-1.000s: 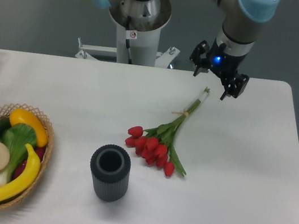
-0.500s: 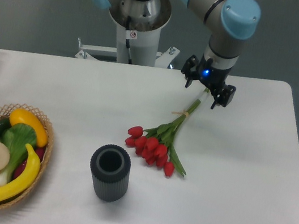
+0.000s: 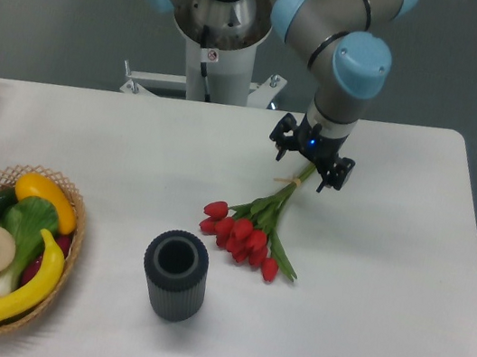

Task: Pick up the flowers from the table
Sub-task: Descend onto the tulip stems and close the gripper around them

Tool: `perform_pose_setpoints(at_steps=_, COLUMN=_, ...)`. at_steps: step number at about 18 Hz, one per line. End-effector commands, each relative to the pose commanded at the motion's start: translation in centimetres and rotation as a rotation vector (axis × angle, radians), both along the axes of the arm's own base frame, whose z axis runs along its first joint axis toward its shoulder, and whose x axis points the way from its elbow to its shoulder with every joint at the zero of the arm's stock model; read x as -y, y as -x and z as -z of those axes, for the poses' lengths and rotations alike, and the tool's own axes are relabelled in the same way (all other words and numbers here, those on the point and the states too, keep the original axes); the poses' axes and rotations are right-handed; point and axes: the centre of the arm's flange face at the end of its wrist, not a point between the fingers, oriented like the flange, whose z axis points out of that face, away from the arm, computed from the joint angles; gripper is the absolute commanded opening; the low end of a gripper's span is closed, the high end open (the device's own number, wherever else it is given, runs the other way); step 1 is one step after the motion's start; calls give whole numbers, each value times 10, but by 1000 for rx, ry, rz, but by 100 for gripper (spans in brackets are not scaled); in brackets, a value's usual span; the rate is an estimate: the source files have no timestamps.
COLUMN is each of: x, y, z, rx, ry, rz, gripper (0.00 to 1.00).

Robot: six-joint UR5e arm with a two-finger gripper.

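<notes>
- The table (image 3: 368, 283) is carrying everything you are watching; the flowers (image 3: 254, 222) are lying flat near its middle, to the right of and behind the dark cup (image 3: 174, 274), red buds toward you and stems running up and right toward the arm.
- The arm (image 3: 345, 63) is moving: over the last second it has been swinging from beyond the stem tips, leftward and toward you, to over the upper stems.
- The gripper (image 3: 311, 160) is now hanging above the stems just past the tie, its two fingers spread apart on either side of the stem line and gripping nothing.
- You are seeing the approach ending, I judge: the fingers are lining up to straddle the stems, so lowering and closing should be next.
- The flowers are not shifting; nothing has touched them yet.
- The basket (image 3: 2, 249), far left of the flowers, is playing no part.
</notes>
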Motion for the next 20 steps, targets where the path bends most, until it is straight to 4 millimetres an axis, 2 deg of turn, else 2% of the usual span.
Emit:
perform_pose_setpoints(at_steps=3, x=-17, y=1, z=19, rx=-22, ry=-10, rz=8, gripper=100)
perform_pose_setpoints(at_steps=7, x=-22, y=0, z=33, rx=-18, ry=-9, rz=21, gripper=100)
perform_pose_setpoints(at_steps=9, x=-34, y=-1, z=50, rx=-4, ry=1, rz=37, gripper=100)
perform_pose_setpoints(at_steps=17, x=-34, y=-3, z=60, rx=12, ry=8, rz=42, gripper=100)
perform_pose_setpoints(at_steps=18, x=-35, y=-2, z=61, rx=13, ry=8, rz=40, gripper=99)
perform_pose_setpoints(at_steps=20, x=-35, y=-3, z=63, rx=16, ry=10, rz=42, gripper=74)
